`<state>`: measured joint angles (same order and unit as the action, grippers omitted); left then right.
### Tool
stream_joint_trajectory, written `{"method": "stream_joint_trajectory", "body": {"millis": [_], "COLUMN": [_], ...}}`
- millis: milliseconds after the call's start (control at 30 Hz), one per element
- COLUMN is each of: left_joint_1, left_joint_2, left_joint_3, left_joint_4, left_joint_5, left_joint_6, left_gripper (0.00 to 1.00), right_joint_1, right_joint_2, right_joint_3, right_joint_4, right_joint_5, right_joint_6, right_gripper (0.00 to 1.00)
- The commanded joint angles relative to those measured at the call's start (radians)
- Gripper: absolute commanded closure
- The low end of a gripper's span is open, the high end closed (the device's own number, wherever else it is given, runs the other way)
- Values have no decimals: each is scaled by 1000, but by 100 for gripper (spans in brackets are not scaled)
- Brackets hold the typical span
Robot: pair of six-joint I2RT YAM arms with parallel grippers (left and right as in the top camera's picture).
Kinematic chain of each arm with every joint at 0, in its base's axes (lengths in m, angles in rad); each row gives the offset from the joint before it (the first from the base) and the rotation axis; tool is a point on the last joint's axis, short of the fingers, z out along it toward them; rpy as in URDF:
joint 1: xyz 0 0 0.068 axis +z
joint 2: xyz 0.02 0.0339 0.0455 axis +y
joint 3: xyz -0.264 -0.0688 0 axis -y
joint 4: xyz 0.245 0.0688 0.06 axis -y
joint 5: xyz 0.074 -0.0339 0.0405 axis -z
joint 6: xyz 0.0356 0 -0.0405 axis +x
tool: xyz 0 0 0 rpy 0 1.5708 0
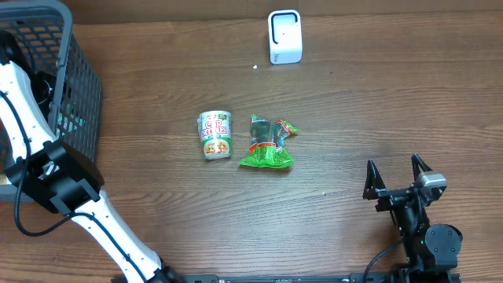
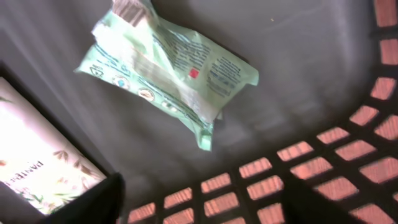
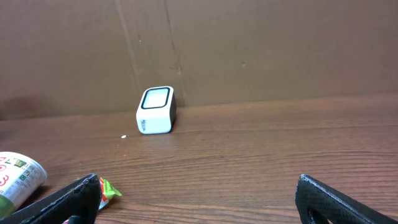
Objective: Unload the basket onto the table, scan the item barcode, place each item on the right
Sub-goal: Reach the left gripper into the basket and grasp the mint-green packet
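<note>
A pale green packet [image 2: 168, 68] lies loose on the floor of the dark mesh basket [image 1: 78, 94]. My left gripper [image 2: 199, 202] hangs above it, open, with nothing between its fingers; its fingers [image 2: 93, 202] show only at the lower edge of the left wrist view. The white scanner [image 1: 284, 37] stands at the table's far side, also seen in the right wrist view as the scanner [image 3: 156, 110]. A cup of noodles [image 1: 214, 134] and a green snack bag [image 1: 269, 143] lie mid-table. My right gripper [image 1: 397, 174] rests open near the front right, far from them.
A white printed box [image 2: 37, 168] lies in the basket beside the packet, and the basket's lattice wall [image 2: 348, 155] is close by. The left arm's white link [image 1: 23, 110] crosses over the basket rim. A brown board backs the table.
</note>
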<state>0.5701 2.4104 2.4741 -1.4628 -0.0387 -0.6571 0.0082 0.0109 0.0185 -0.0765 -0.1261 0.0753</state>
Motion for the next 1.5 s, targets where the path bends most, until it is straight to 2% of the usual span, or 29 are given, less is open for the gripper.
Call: {"method": "stream_joint_trajectory", "body": {"millis": [0, 67, 167, 333, 633, 867, 933, 1000, 1100, 1200, 1233, 1467], "left_joint_1": [9, 13, 16, 16, 21, 21, 21, 21, 21, 21, 21, 19], "left_joint_2": [18, 32, 56, 98, 122, 188, 204, 217, 219, 217, 216, 177], "left_joint_3": [1, 1, 1, 1, 1, 1, 1, 1, 1, 2, 3, 41], "left_joint_4": [2, 19, 42, 95, 158, 150, 142, 135, 135, 127, 121, 64], "left_joint_5": [-77, -77, -77, -77, -130, -159, -159, -159, -159, -159, -158, -114], "left_joint_6": [-28, -28, -16, 103, 246, 269, 269, 269, 269, 269, 269, 268], "left_gripper": [17, 13, 0, 0, 0, 0, 7, 20, 61, 91, 96, 96], "right_joint_1": [5, 5, 5, 5, 5, 5, 5, 5, 5, 5, 5, 5], "right_joint_2": [-8, -8, -8, -8, -8, -8, -8, -8, -8, -8, -8, -8], "right_joint_3": [-10, -10, -10, -10, -10, -10, -10, -10, -10, -10, -10, -10], "right_joint_4": [4, 4, 4, 4, 4, 4, 4, 4, 4, 4, 4, 4], "right_joint_5": [2, 2, 2, 2, 2, 2, 2, 2, 2, 2, 2, 2], "right_joint_6": [4, 4, 4, 4, 4, 4, 4, 4, 4, 4, 4, 4], "right_gripper": [0, 0, 0, 0, 0, 0, 0, 0, 0, 0, 0, 0]}}
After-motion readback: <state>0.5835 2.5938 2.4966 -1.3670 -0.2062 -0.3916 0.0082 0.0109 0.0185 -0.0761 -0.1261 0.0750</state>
